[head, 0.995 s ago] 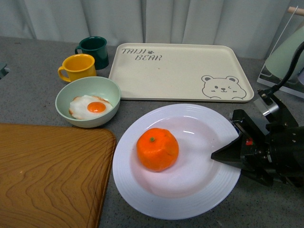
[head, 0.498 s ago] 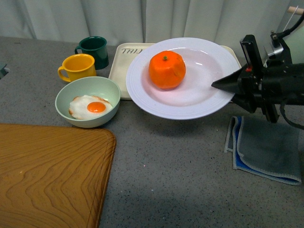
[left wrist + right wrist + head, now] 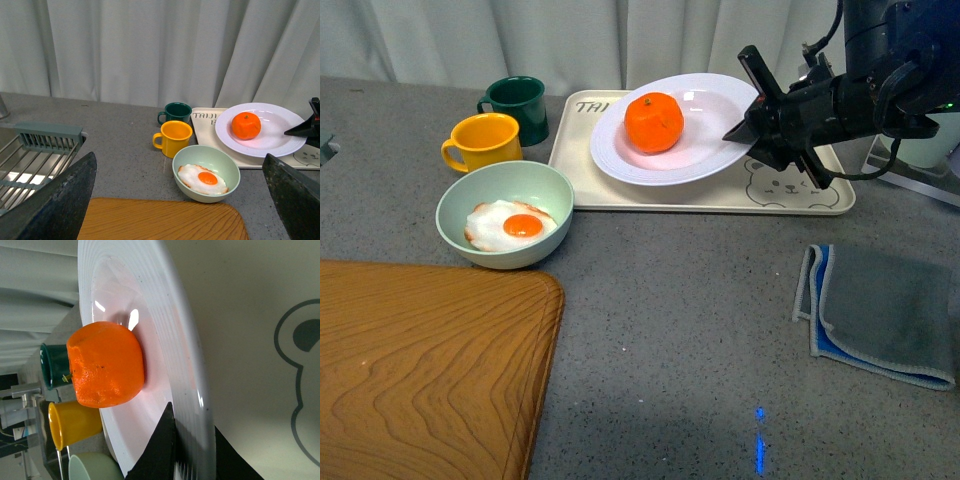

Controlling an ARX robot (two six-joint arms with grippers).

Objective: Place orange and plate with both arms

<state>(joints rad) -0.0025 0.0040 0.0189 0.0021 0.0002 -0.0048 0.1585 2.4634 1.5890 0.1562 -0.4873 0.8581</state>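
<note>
step: plate (image 3: 710,140) with orange (image 3: 654,122) held over tray (image 3: 590,185) | right gripper (image 3: 740,126) jaws pinch rim | left gripper (image 3: 178,157) jaws wide, empty | next: lower flat, release

The plate (image 3: 705,150) is over the tray (image 3: 650,197), with the orange (image 3: 654,122) in it. The right gripper (image 3: 738,130) pinches the plate's rim at the tray's right side. Left of the tray sit two mugs, the far mug (image 3: 518,104) behind the near mug (image 3: 486,141). Front-left of the tray is the bowl (image 3: 510,256) with an egg (image 3: 512,225) inside, then the board (image 3: 420,370). The cloth (image 3: 880,310) lies front-right of the tray.
</note>
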